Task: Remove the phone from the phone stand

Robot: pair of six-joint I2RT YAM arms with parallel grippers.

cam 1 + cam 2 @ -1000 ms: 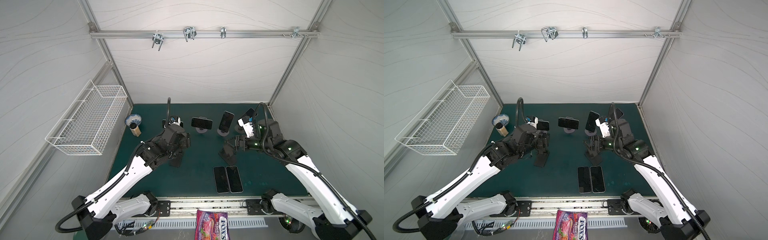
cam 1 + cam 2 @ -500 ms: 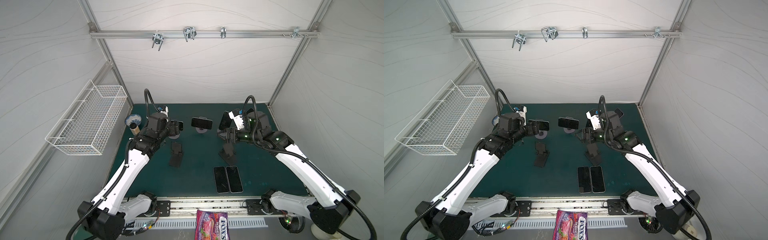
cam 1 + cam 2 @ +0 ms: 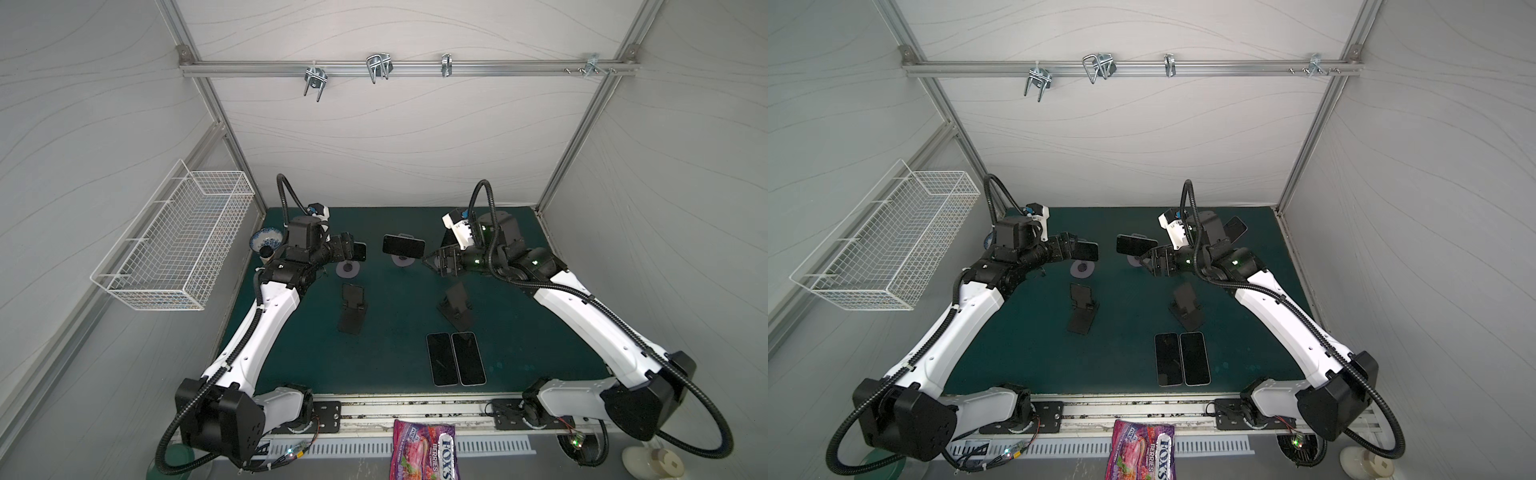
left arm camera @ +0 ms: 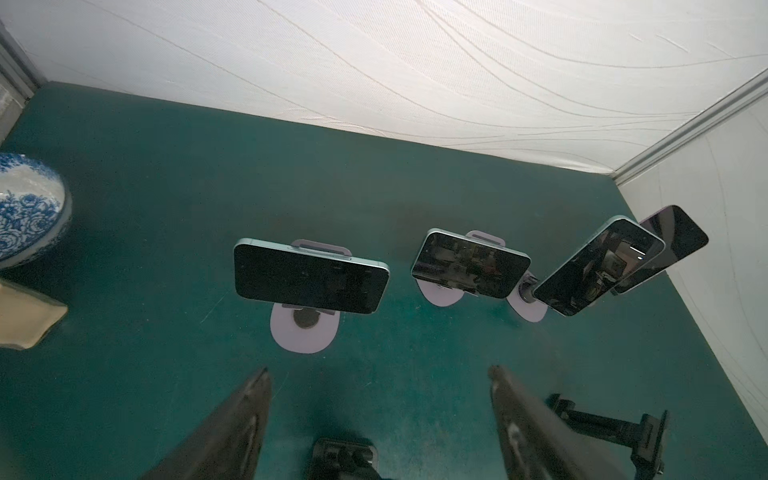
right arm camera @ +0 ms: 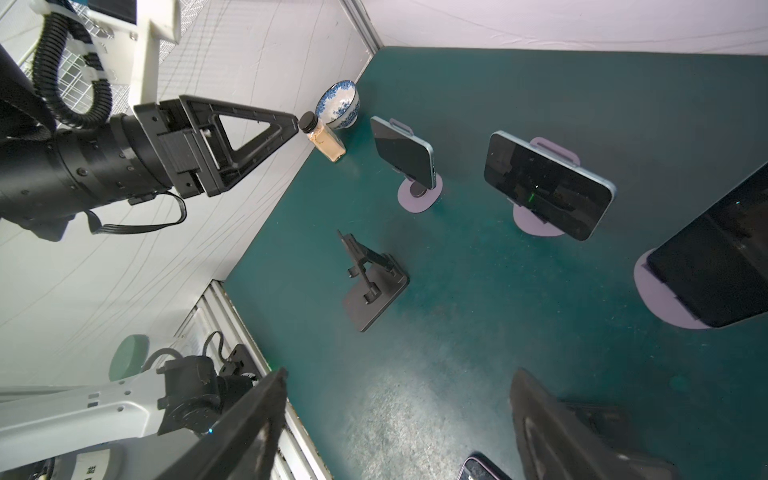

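Several dark-screened phones stand on lavender phone stands along the back of the green mat. The leftmost phone [image 4: 309, 276] [image 3: 360, 251] lies sideways on its stand [image 4: 305, 332]. My left gripper [image 4: 378, 374] [image 3: 350, 249] is open just in front of it, not touching. The middle phone [image 3: 403, 245] [image 5: 544, 185] also lies sideways on a stand. My right gripper [image 5: 399, 382] [image 3: 430, 259] is open and empty, to the right of that phone. Further right, tilted phones [image 4: 598, 266] [image 4: 673, 245] sit on stands, partly hidden by the right arm in both top views.
Two empty black folding stands [image 3: 352, 309] [image 3: 455, 305] stand mid-mat. Two phones [image 3: 442, 359] [image 3: 468, 358] lie flat near the front edge. A blue-white bowl [image 3: 266, 240] and a small bottle [image 5: 326, 141] sit at the back left. A wire basket [image 3: 178, 245] hangs on the left wall.
Both arms have swung from the black stands toward the back row. The left gripper now faces the leftmost phone, and the right gripper is beside the middle phone.
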